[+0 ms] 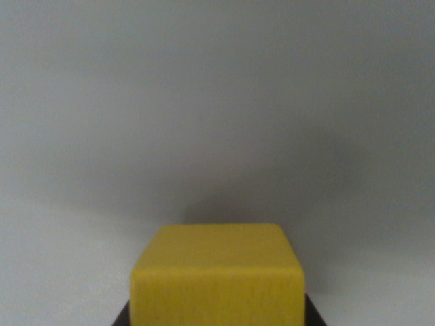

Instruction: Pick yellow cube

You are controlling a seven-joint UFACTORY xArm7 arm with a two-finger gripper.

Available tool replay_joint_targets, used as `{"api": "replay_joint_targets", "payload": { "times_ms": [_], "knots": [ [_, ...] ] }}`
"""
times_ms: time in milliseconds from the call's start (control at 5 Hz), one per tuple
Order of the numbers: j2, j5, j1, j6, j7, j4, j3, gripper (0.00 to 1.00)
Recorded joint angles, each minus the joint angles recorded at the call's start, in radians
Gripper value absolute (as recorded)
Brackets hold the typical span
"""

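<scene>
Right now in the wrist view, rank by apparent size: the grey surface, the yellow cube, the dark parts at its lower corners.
1. Plain grey surface
2. Yellow cube, enlarged by nearness
3. Dark parts, mostly cut off, so unsure

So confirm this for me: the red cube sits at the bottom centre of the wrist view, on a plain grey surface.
Not quite: the cube is yellow, not red, as the wrist view shows. The rest holds: it sits at the bottom centre, on a plain grey surface.
</scene>
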State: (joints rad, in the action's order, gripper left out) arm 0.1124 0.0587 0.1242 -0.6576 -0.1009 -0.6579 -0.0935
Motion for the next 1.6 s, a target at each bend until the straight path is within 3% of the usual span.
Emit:
{"api": "replay_joint_targets", "payload": {
  "times_ms": [600, 800, 1000, 1200, 1400, 1600],
  "knots": [
    [-0.019, 0.0002, -0.0004, -0.047, -0.001, -0.028, 0.001, 1.0],
    [-0.019, 0.0002, -0.0004, -0.047, -0.001, -0.028, 0.001, 1.0],
    [-0.03, 0.0004, -0.0007, -0.076, -0.001, -0.046, 0.001, 1.0],
    [-0.03, 0.0004, -0.0007, -0.076, -0.001, -0.046, 0.001, 1.0],
    [-0.044, 0.0005, -0.001, -0.109, -0.002, -0.066, 0.002, 1.0],
    [-0.044, 0.0005, -0.001, -0.109, -0.002, -0.066, 0.002, 1.0]
  ]
}}
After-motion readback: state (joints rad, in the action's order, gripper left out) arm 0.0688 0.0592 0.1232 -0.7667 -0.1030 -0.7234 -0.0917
